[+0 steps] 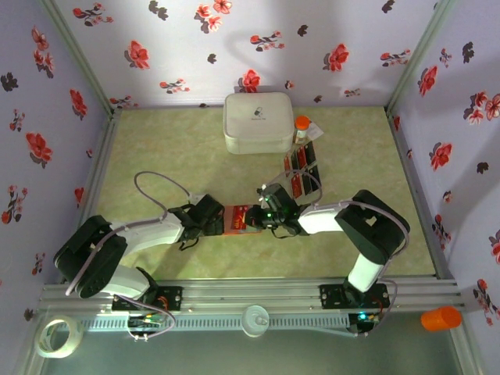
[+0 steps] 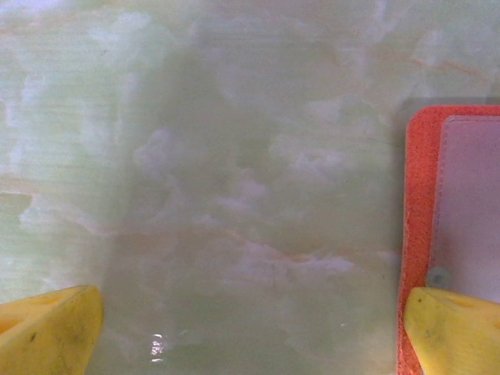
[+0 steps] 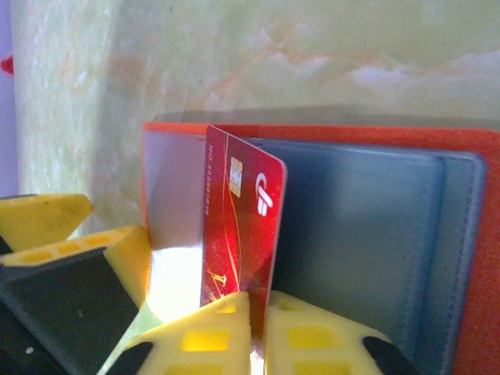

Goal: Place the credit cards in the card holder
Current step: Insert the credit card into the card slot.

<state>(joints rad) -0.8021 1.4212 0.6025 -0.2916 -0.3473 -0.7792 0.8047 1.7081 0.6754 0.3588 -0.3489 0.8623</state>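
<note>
1. The card holder [image 1: 239, 219], a flat orange wallet with stitched blue-grey lining and a clear pocket, lay open at lower centre of the overhead view on the glossy, green marble-patterned table [image 1: 156, 148].
2. A shiny red card [image 3: 238, 226] with rounded corners and a gold chip stood on edge between the clear pocket and the blue-grey one.
3. The right gripper [image 3: 258, 312], its arm bent in from the right, had its yellow fingers pinched on the card's lower edge.
4. The left gripper [image 2: 250, 328], reaching low from the left, was spread wide, with one yellow fingertip [image 2: 449, 328] over the wallet's orange edge.
5. More red and black cards [image 1: 303, 168] lay in a row right of centre, near a rounded white case [image 1: 258, 123].
</note>
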